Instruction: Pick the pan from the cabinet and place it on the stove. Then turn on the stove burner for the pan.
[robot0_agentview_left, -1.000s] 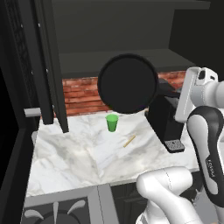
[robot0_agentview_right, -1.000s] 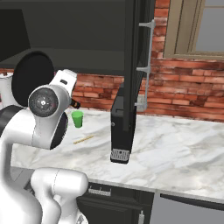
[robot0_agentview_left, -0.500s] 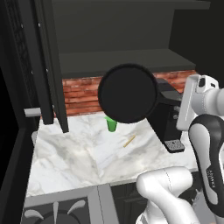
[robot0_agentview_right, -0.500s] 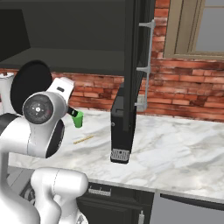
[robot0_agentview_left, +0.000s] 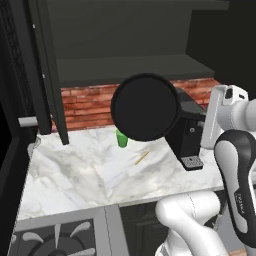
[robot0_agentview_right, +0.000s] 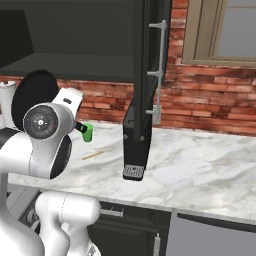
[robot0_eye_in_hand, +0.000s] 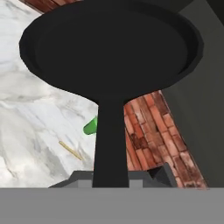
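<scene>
At the far left of the left base view, the dark charcoal cabinet door (robot0_agentview_left: 47, 75) stands swung out edge-on, which leaves the cabinet's (robot0_agentview_left: 125, 65) dark shelf bare and reachable. Below it, in the lower left corner, the black cast-iron grates of the steel gas stove (robot0_agentview_left: 55, 240) wait beside the white marbled counter (robot0_agentview_left: 75, 170); that is where the load has to end up, so the carry must run leftward and down.

Moving right, the flat round matte-black frying pan (robot0_agentview_left: 145, 106) hangs in the air in front of the red brick backsplash (robot0_agentview_left: 85, 105), well above the counter and clear of the shelf. It is tipped up on edge, its round face toward the camera, probably because the wrist holds the handle from the side. Just below it a small green cup (robot0_agentview_left: 121, 140) and a thin wooden stick (robot0_agentview_left: 141, 158) lie on the marble, clear of the pan.

In the hand view the long black handle (robot0_eye_in_hand: 109, 140) runs straight down into the two-finger gripper (robot0_eye_in_hand: 111, 178), whose jaws are pressed in on it, pinching it near its free end; a grip so far out means the pan's weight levers on the fingers, so I judge a slow swing is wise.

Further right, a dark boxy countertop appliance (robot0_agentview_left: 189, 135) stands on the marble, partly behind the white arm.
</scene>
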